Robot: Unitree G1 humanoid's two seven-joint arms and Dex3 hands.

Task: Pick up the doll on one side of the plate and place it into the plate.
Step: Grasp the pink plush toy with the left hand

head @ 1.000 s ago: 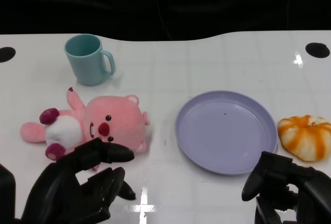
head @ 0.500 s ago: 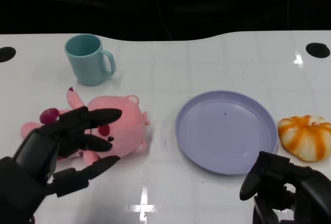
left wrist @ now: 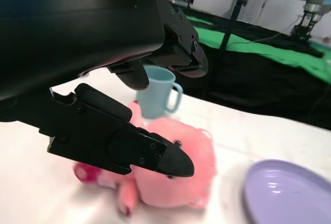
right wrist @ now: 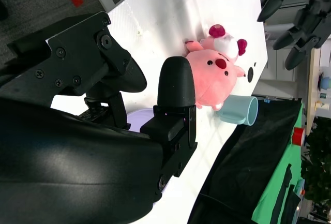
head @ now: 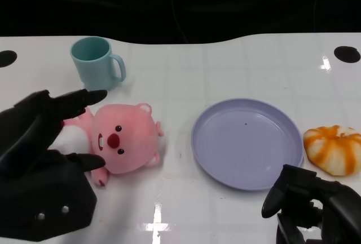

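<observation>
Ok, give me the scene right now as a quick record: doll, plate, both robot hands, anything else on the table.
doll: pink plush, lying left of the plate, not yet lifted
plate: purple, nothing on it
left robot hand: fingers spread over the doll's body, apparently no grip yet
right robot hand: fingers curled, low near the plate's front edge, holding nothing
mug: teal, upright behind the doll
orange-and-white object: right of the plate
</observation>
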